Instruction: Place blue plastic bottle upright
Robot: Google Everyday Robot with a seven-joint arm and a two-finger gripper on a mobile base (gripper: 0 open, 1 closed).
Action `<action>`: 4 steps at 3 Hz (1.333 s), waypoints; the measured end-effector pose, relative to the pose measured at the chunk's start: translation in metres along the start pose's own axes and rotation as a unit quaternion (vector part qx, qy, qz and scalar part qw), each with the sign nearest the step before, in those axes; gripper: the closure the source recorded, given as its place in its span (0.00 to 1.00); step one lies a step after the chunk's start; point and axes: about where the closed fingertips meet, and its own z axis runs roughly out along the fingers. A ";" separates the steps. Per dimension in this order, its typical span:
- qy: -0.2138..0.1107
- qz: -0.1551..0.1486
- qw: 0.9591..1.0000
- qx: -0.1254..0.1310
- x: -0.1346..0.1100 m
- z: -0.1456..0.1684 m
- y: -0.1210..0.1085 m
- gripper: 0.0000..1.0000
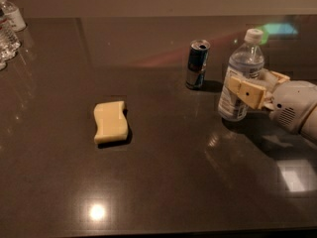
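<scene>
The blue plastic bottle (241, 66) is clear with a white cap and a pale label. It stands nearly upright on the dark table (163, 182) at the right, leaning slightly. My gripper (250, 89) reaches in from the right edge and its tan fingers (245, 91) sit on either side of the bottle's middle, shut on it. The bottle's base rests at the table surface.
A dark blue-silver drink can (197, 64) stands just left of the bottle. A yellow sponge (110, 122) lies left of centre. Several small clear bottles (8, 26) cluster at the far left edge.
</scene>
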 end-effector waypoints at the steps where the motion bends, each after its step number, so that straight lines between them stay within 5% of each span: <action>1: 0.005 0.006 1.000 -0.006 -0.007 -0.001 0.004 1.00; 4: 0.041 0.020 0.999 -0.021 -0.018 -0.002 0.008 0.36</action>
